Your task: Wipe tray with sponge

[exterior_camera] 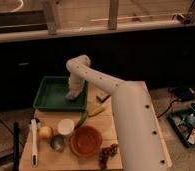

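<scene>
The green tray [50, 95] lies at the back left of the wooden table. My white arm reaches from the lower right over the table and bends down into the tray. The gripper [72, 95] is low over the tray's right side, at or near its floor. The sponge is hidden under the gripper end, and I cannot make it out.
In front of the tray are a green vegetable [82, 118], a yellow item [98, 110], a white cup [66, 126], an orange bowl [86, 140], a yellowish fruit [45, 132], a metal cup [57, 143], grapes [107, 153] and a white utensil [34, 142]. A bin [187, 125] of items sits on the floor at right.
</scene>
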`<state>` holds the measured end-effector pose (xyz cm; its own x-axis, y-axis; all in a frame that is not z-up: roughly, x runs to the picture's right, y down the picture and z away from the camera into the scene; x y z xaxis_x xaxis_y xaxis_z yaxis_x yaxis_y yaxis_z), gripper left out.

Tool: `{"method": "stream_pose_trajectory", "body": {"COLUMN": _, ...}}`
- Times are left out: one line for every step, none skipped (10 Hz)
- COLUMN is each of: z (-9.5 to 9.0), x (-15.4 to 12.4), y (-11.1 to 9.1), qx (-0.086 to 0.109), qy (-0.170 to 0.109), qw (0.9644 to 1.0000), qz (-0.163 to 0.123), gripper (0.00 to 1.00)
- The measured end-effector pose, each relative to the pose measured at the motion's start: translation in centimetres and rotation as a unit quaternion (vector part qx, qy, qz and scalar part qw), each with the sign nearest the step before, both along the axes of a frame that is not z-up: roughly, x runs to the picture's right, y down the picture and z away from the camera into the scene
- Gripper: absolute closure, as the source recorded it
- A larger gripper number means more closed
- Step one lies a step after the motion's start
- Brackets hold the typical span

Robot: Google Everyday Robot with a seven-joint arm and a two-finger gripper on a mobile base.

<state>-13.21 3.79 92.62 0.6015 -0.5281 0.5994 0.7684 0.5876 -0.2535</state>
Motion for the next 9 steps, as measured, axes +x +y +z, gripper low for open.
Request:
{"method": "stream_pose_trajectory", "body": {"z": 0.01, "x": 0.07, "y": -0.03, "qx": 0.000, "qy": 0.000, "qw": 1.0000, "qz": 0.000, "gripper": 0.93}}
{"method": "stream_pose_trajectory", "body": {"z": 0.02, "x": 0.07, "y": -0.06, "qx": 0.001, "qy": 0.000, "qw": 1.0000, "qz": 0.000, "gripper": 0.93}}
{"method": "stream_pose_trajectory", "body": {"z": 0.03, "x": -0.03, "y": 0.02, "qx": 0.001, "qy": 0.000, "qw": 1.0000, "qz": -0.001, "gripper": 0.93}}
{"method": "stream_pose_trajectory", "body": {"z": -0.04, "x": -0.04, "y": -0.08, "qx": 0.002, "qy": -0.001, "qw": 1.0000, "qz": -0.001, "gripper": 0.93}}
{"method": "stream_pose_trajectory", "body": {"z": -0.03, "x": -0.04, "y": -0.08, "qx": 0.002, "qy": -0.001, "qw": 1.0000, "qz": -0.001, "gripper": 0.93}}
{"method": "stream_pose_trajectory", "body": {"z": -0.03, "x": -0.12, "y": -0.09, "qx": 0.003, "qy": -0.001, "qw": 1.0000, "qz": -0.001, "gripper": 0.93}}
{"method": "stream_pose_trajectory", "body": {"z": -0.03, "x": -0.12, "y": -0.08, "qx": 0.003, "qy": -0.002, "qw": 1.0000, "qz": -0.001, "gripper": 0.93}}
{"method": "stream_pose_trajectory", "body": {"z": -0.03, "x": -0.12, "y": -0.10, "qx": 0.003, "qy": -0.002, "qw": 1.0000, "qz": -0.001, "gripper": 0.93}}
{"method": "stream_pose_trajectory", "body": {"z": -0.03, "x": -0.11, "y": -0.13, "qx": 0.004, "qy": -0.002, "qw": 1.0000, "qz": -0.002, "gripper": 0.93}}
